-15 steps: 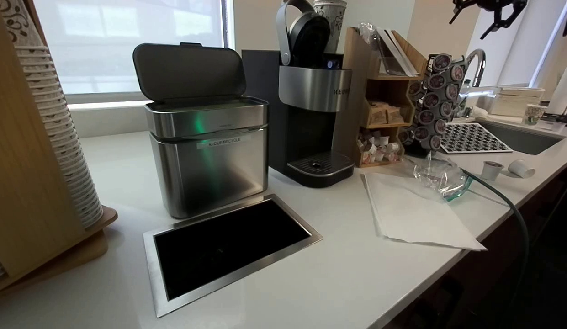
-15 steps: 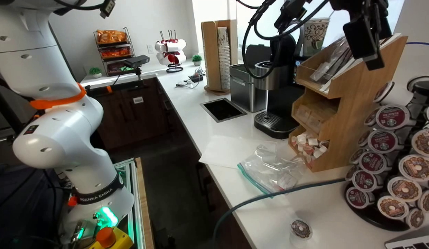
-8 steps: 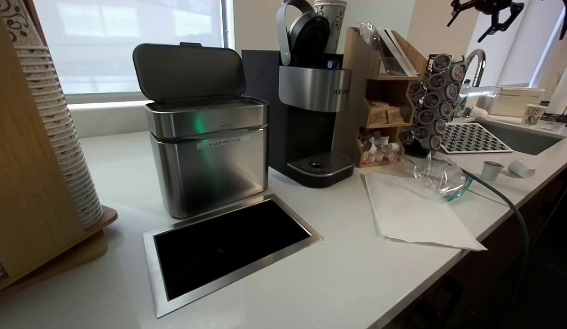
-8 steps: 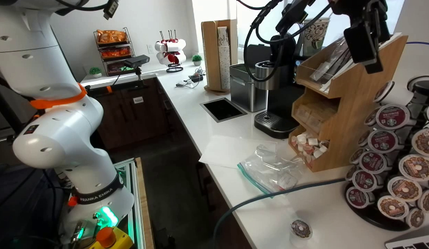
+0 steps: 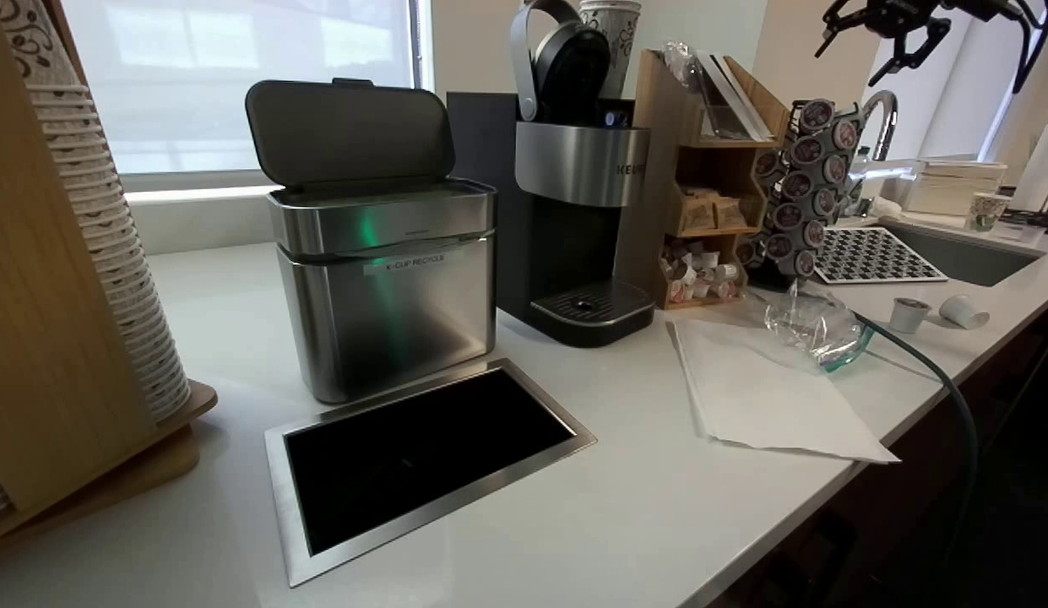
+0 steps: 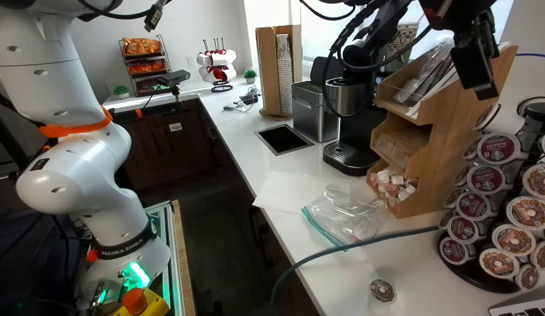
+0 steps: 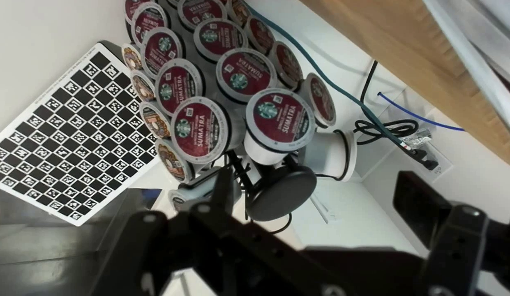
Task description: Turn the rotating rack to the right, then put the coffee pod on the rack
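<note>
Hangs with the gripper [image 5: 845, 69] spread and bare, higher than and apart from the upright rotating rack [image 6: 476, 276]; sights its top cap [image 7: 284, 193] between the fingers [image 7: 419, 205] in the wrist view. Probably needs lowering; leaves a coffee pod [image 6: 382, 290] standing on the counter [image 5: 625, 473].

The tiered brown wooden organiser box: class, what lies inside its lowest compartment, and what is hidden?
Small, round white cups, some with reddish parts, lie heaped in the wooden organiser box. Whatever lies beneath the visible ones is covered.
</note>
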Motion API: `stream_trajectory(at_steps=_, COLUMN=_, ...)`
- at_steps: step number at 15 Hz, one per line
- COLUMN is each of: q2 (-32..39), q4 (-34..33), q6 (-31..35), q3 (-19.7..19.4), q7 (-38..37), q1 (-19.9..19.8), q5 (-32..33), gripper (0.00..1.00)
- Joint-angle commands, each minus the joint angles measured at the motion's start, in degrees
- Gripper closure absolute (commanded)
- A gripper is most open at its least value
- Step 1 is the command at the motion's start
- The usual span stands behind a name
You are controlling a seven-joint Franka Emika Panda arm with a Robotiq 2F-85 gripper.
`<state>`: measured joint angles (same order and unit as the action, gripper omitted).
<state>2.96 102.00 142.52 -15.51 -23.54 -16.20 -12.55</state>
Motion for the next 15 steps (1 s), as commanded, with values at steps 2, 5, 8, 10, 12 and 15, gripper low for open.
stream_trajectory(at_steps=2, q2=3.05, q4=-1.76, q6=0.35, q3=0.07, q7=7.81, q1=-0.54, q5=-5.43, gripper=0.0)
stream_trajectory(at_steps=5, q2=4.42, q4=-2.39, q6=0.17, q3=0.36, q7=11.96, q1=-0.96, q5=-7.89, gripper=0.0)
stream_trajectory(at_steps=8, q2=5.23, q4=-2.98, q6=-0.54, q3=0.45, q7=14.59, q1=-1.37, q5=-8.9, gripper=0.0)
stream_trajectory(at_steps=10, q2=5.83, q4=-3.09, q6=-0.03, q3=0.67, q7=16.41, q1=-1.61, q5=-9.79, gripper=0.0)
stream_trajectory(at_steps=12, q2=6.03, q4=-3.09, q6=0.28, q3=1.28, q7=18.91, q1=-1.96, q5=-12.45, gripper=0.0)
stream_trajectory(at_steps=15, q2=6.42, q4=-3.43, q6=0.37, q3=2.01, q7=22.8, q1=-2.52, q5=-16.78, gripper=0.0)
